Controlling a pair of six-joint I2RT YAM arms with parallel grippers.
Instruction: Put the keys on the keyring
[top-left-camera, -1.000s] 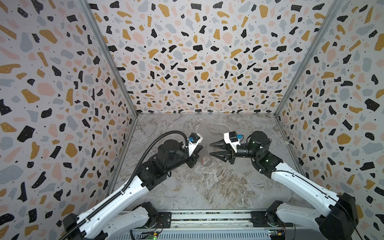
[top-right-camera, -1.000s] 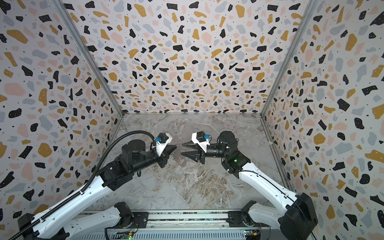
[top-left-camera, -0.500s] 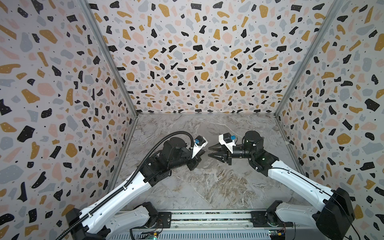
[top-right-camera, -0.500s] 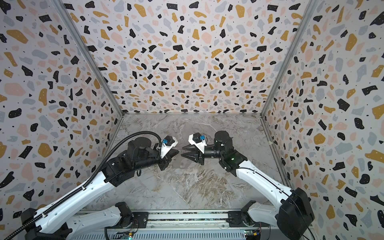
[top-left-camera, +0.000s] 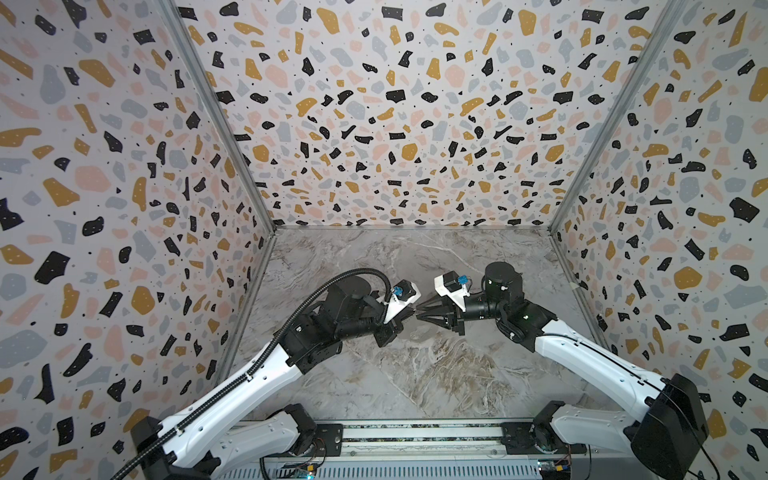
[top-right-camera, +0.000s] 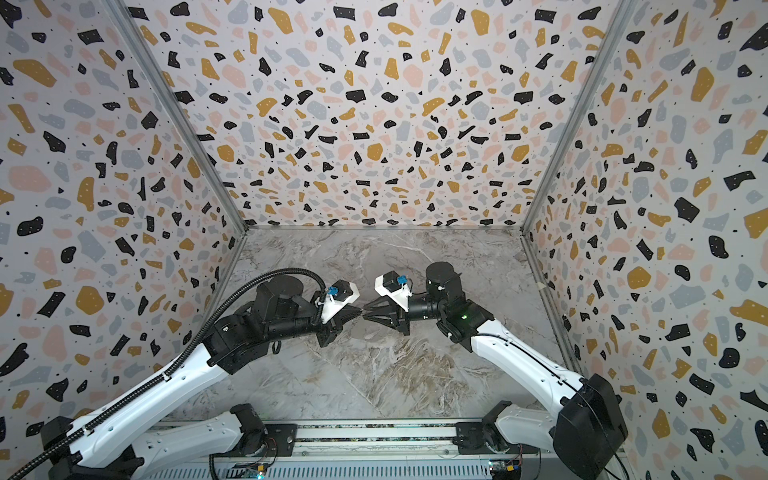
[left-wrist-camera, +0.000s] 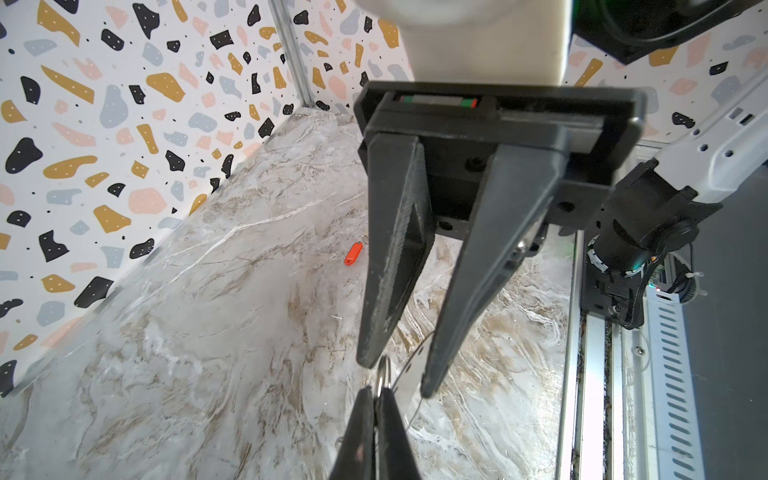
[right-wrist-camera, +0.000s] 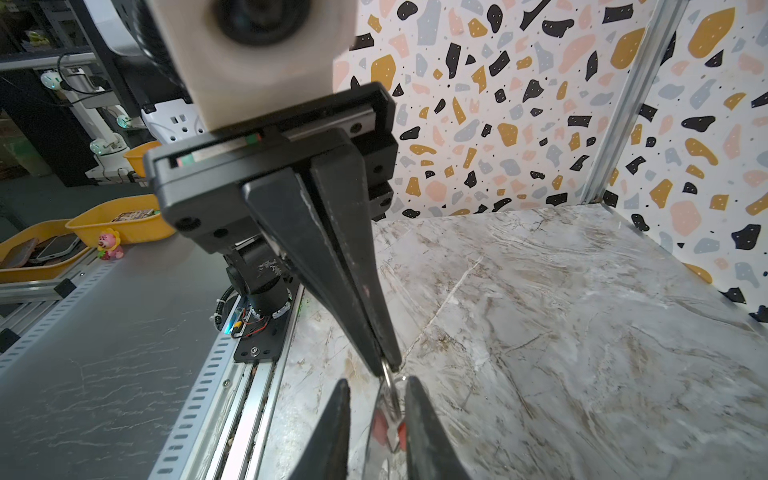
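the left gripper (right-wrist-camera: 386, 362) has its black tapered jaws pressed together on the keyring (left-wrist-camera: 383, 372), a thin flat loop of dull grey metal, which it pinches by one end at the very tips. the right gripper (left-wrist-camera: 398, 376) faces it tip to tip, in the air above the middle of the grey-white marbled surface (top-left-camera: 415, 374). its jaws stand narrow but apart, one on each side of the loop, and i see no contact with it. between them hangs a clear round disc with red on it; it is blurred, so i cannot tell how it is joined to the loop. a key (left-wrist-camera: 353, 253) with a red-orange tag lies flat on the surface, well apart from the grippers, about midway between the back and front edges.

the loop is, i judge, light and stiff, but smooth and thin, so it can slip or turn between the hard jaws. a hold across its flat sides, away from the left tips, seems the safest. the hanging disc may swing. the key on the surface is tiny; its tag, broader and less slippery than metal, looks the better place to take it.
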